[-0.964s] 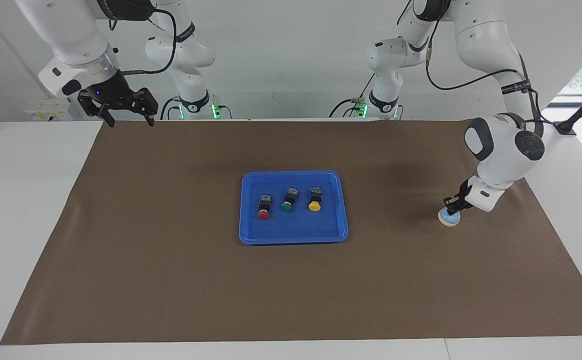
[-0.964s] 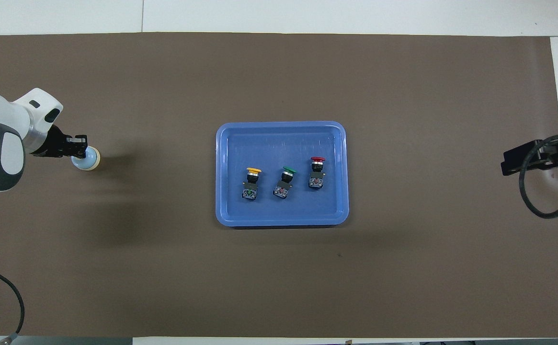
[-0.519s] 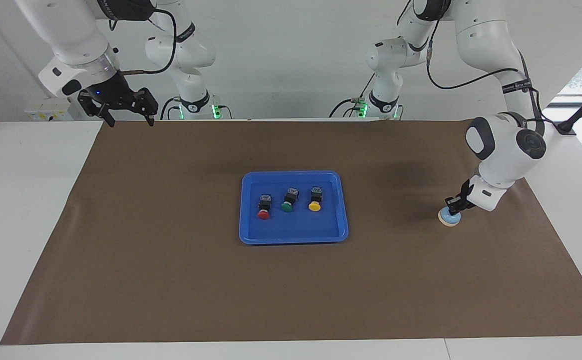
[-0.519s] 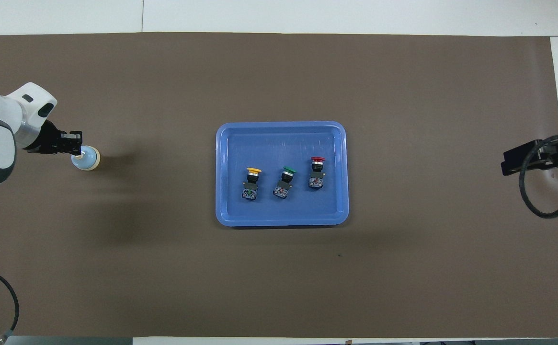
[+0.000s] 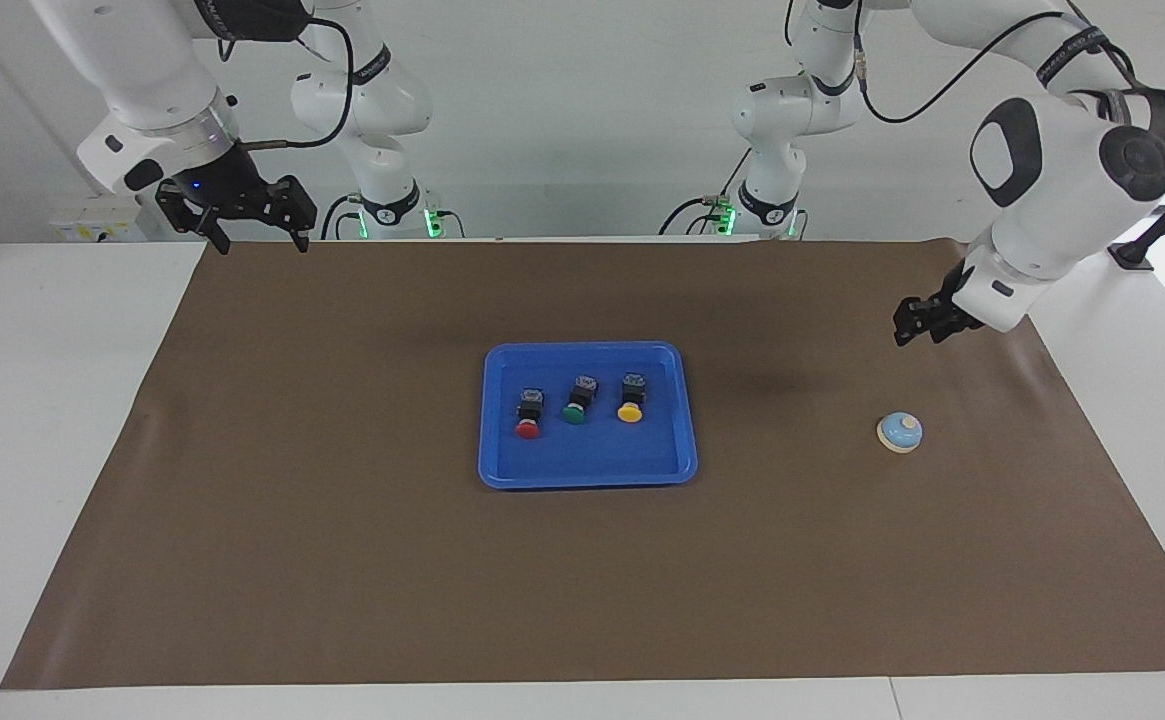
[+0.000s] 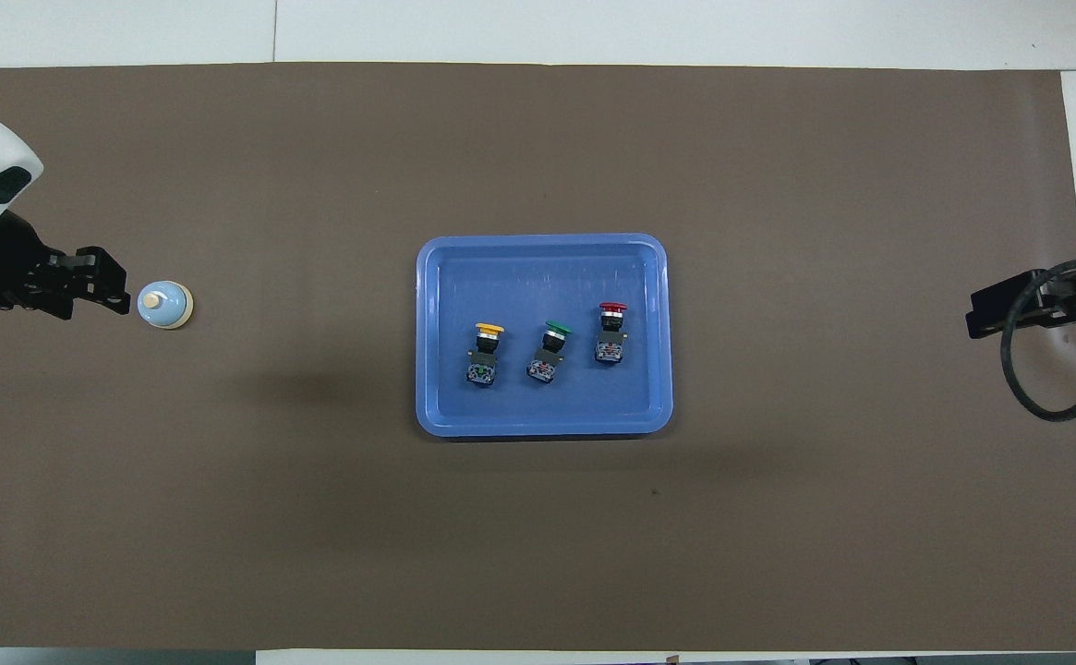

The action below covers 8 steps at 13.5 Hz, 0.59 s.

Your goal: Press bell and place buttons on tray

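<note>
The light-blue bell [image 5: 900, 432] [image 6: 164, 304] stands alone on the mat toward the left arm's end of the table. My left gripper [image 5: 919, 338] [image 6: 120, 291] hangs in the air over the mat close to the bell, well clear of it, open and empty. The blue tray [image 5: 587, 348] [image 6: 542, 242] lies mid-table with three buttons in it in a row: red [image 5: 528, 416] [image 6: 610, 332], green [image 5: 575, 402] [image 6: 549, 351] and yellow [image 5: 630, 400] [image 6: 486, 351]. My right gripper [image 5: 257, 235] [image 6: 1036, 309] waits open and empty over the mat's edge at the right arm's end.
A brown mat [image 5: 342, 550] covers most of the white table [image 5: 42, 450]. A black cable [image 6: 1045, 406] loops down from the right arm's wrist over the mat's edge.
The left gripper has lifted off the bell's knob, risen and pulled back toward its end of the table, and its fingers have parted. The right arm, tray and buttons have not moved.
</note>
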### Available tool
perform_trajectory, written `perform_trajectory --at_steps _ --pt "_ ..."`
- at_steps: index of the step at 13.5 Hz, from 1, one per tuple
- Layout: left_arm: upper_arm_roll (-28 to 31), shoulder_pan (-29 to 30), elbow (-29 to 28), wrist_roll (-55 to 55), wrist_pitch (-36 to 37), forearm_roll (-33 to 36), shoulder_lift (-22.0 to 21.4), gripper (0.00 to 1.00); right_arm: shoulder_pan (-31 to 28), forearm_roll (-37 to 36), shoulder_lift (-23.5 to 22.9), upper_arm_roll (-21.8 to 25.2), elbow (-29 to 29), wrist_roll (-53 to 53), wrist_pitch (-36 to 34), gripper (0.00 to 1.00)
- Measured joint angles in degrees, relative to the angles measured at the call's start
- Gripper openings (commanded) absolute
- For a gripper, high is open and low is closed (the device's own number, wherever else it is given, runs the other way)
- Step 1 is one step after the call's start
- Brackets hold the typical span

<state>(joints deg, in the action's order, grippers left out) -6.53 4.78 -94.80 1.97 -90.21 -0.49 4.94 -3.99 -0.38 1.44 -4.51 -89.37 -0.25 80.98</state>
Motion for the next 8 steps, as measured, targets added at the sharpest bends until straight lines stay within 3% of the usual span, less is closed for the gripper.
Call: perform_trajectory --at_steps 3,8 --pt "0.24 0.04 -0.19 0.00 3.28 0.01 -2.62 1.00 0.00 0.00 0.00 0.00 0.00 0.00 0.00 1.00" --pt "1.74 -2.17 -0.62 0.00 4.11 -0.01 -2.77 1.00 0.00 0.00 0.00 0.00 0.00 0.00 0.00 1.00"
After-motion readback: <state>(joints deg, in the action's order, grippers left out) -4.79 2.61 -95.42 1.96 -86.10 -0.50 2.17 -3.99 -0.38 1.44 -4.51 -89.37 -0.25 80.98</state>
